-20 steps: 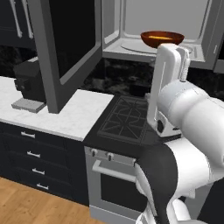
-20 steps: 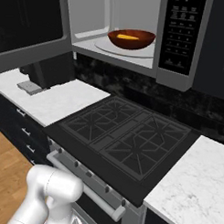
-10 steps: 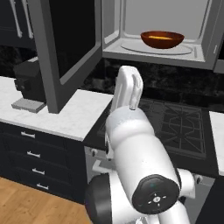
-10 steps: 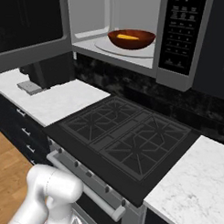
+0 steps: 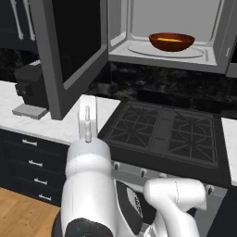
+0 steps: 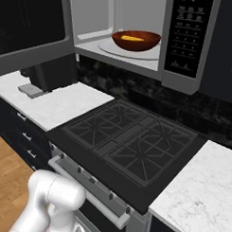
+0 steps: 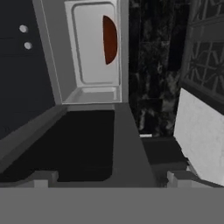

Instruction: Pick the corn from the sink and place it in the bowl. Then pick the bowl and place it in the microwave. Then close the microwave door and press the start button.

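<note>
Reddish-brown wooden bowl (image 5: 171, 41): resting on the turntable (image 6: 132, 48) inside the microwave (image 6: 139, 38), the yellow corn (image 6: 131, 38) lying in it.

Microwave door (image 5: 69, 51): grey frame, dark glass, swung wide open to the left over the white marble counter (image 5: 55, 122), above a dark coffee machine (image 5: 31, 88).

Gripper (image 7: 107, 177): fingers spread wide, nothing between them; in the hand view it sits rolled on its side, low beside the open door, pointed toward the cavity.

Gas cooktop (image 6: 131, 144): black grates, directly below the microwave.

Control panel (image 6: 188, 33): dark, at the cavity's right.

Step in hand, as judged: closing the door. Advice: get the hand behind the door's outer face near its free edge, push along the hinge arc with a flat finger surface, keep clear of the coffee machine, and follow through until the door seats before seeking the start button.
</note>
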Robot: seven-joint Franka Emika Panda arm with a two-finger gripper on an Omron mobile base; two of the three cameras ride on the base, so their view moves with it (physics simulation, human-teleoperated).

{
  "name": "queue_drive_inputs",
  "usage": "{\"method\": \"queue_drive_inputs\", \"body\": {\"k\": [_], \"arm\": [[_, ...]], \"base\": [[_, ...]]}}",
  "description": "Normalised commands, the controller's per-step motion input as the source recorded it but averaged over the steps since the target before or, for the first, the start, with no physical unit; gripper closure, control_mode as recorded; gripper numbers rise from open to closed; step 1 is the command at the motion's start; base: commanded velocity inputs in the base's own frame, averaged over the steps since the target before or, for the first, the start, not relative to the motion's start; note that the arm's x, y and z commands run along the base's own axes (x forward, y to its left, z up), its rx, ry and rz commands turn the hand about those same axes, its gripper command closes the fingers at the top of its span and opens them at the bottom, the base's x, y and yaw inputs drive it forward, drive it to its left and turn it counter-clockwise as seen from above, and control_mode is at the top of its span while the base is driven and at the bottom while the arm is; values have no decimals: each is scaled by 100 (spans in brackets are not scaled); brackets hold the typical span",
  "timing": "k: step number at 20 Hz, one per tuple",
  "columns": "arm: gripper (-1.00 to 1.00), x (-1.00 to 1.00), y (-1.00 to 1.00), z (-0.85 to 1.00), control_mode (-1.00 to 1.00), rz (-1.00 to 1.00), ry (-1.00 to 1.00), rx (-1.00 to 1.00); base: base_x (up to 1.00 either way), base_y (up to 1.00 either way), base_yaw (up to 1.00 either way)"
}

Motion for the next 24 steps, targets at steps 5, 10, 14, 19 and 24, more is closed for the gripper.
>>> {"method": "queue_drive_inputs", "body": {"k": [5, 10, 14, 19, 24], "arm": [[-100, 29, 60, -45, -100, -7, 0, 2], [-100, 22, 73, -23, -100, -7, -7, 1], [-100, 45, 87, -16, -100, -5, -3, 0], [-100, 84, 64, -42, -100, -2, 0, 3], [-100, 72, 65, -46, -100, -1, 0, 5]], "base": [[0, 0, 0], [0, 0, 0], [0, 0, 0], [0, 0, 0], [0, 0, 0]]}}
